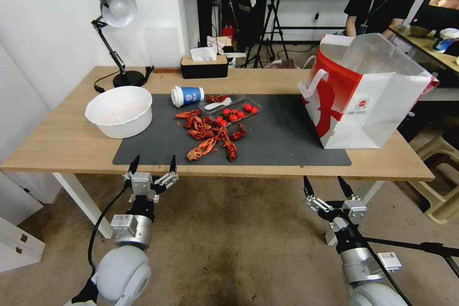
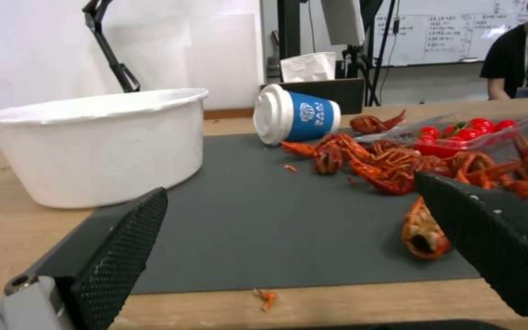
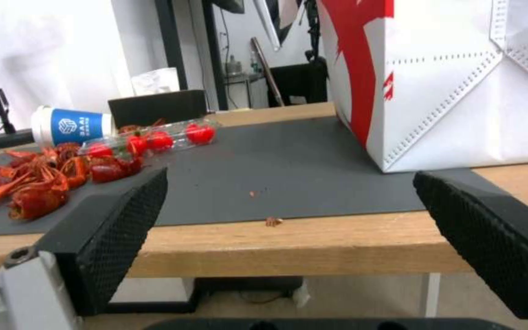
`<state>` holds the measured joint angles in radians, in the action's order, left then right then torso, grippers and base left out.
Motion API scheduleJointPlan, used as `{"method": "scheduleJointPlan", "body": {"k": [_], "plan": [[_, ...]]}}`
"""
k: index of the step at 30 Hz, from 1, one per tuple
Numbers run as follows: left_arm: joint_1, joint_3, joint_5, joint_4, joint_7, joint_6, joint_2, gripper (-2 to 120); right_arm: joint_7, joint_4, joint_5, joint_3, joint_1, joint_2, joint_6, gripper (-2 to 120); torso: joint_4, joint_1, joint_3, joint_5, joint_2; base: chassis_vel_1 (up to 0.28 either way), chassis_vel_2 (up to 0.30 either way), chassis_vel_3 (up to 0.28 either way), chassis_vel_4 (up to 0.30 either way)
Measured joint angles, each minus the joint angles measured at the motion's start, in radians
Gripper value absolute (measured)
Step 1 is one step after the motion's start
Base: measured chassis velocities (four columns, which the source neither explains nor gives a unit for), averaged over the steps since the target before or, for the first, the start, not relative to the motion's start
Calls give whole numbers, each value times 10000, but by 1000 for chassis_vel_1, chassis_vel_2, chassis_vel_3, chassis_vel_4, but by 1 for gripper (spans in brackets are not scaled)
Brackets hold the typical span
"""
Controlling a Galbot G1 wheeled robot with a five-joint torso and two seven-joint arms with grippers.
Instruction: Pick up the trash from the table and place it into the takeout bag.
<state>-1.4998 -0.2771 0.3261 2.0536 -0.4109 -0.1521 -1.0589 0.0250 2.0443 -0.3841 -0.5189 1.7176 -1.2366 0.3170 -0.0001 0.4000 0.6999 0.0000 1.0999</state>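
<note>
Broadly, the light-wood table with its dark grey mat spans the middle of the head view, a white wall behind at upper left, and the takeout bag stands upright at right, mouth open upward. Left of centre sits a white bowl; the red crayfish shells lie mid-mat. The blue-and-white paper cup lies on its side, long axis across the frame, lid pointing left, while the left gripper and right gripper hover at the near edge, fingers wide and empty.

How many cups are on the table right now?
1: the blue-and-white paper cup, lying on its side at the mat's far edge, between the white bowl and tomato tray.
</note>
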Motion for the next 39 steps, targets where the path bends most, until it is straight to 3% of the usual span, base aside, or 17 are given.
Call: {"method": "scheduleJointPlan", "body": {"k": [12,26,32,39], "plan": [[-563,-201,-291,-261,180,-427,-118,100,0,83,59,-3,12,12,-9,100,1,1,0,-1,0,0,0,0,0],[78,-294,327,-393,369,-525,567,100,0,131,13,13,-38,73,-32,100,-2,0,1,-1,0,0,0,0,0],[947,-286,1201,-563,1026,-358,1333,100,-1,131,0,45,-92,120,-55,100,1,0,1,-1,0,0,0,0,0],[2572,364,1966,-1220,1985,-372,2197,100,4,165,-6,25,-84,128,-69,100,1,1,2,-3,0,0,0,0,0]]}}
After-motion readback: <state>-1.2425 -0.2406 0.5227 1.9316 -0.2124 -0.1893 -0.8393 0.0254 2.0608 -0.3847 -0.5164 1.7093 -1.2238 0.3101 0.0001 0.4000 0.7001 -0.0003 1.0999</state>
